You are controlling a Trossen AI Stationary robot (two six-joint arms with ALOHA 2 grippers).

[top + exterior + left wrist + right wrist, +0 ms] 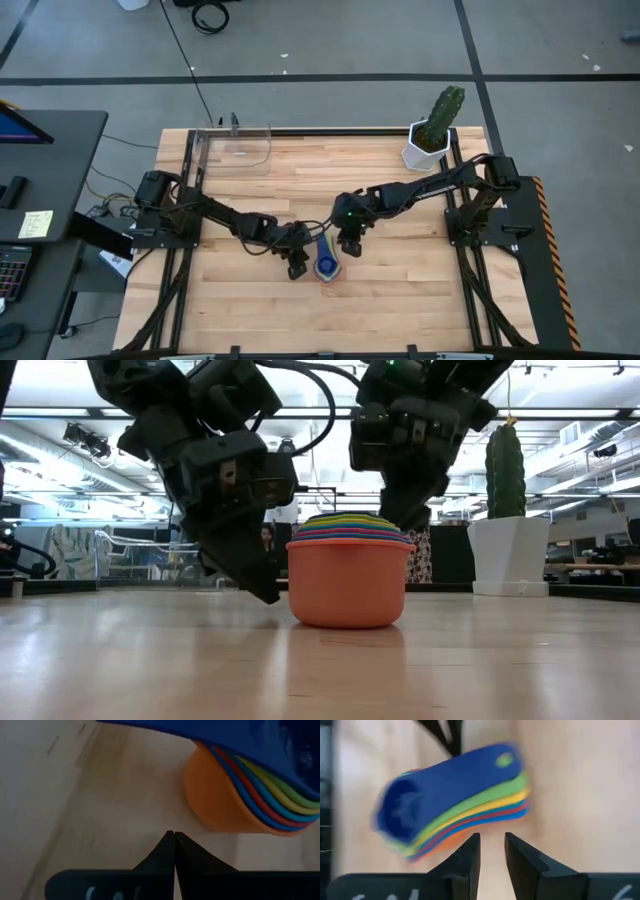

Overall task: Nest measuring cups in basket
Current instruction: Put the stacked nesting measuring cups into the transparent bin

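The measuring cups [327, 264] stand nested in one stack on the table's middle, the orange one [350, 585] outermost on the wood and the dark blue one [405, 805] innermost. Their flat handles [507, 795] fan out to one side. My left gripper [173, 836] is shut and sits low beside the stack's left side [268, 592], a small gap away. My right gripper [492, 837] is open by a narrow gap and hovers just right of the stack, beside the handles. The clear basket [240, 150] sits empty at the far left of the table.
A white pot with a green cactus [428, 148] stands at the table's far right corner, also seen behind the stack in the low view [510, 555]. Bare wood [400, 300] lies toward the near edge. A desk with a keyboard [20, 270] is off the left side.
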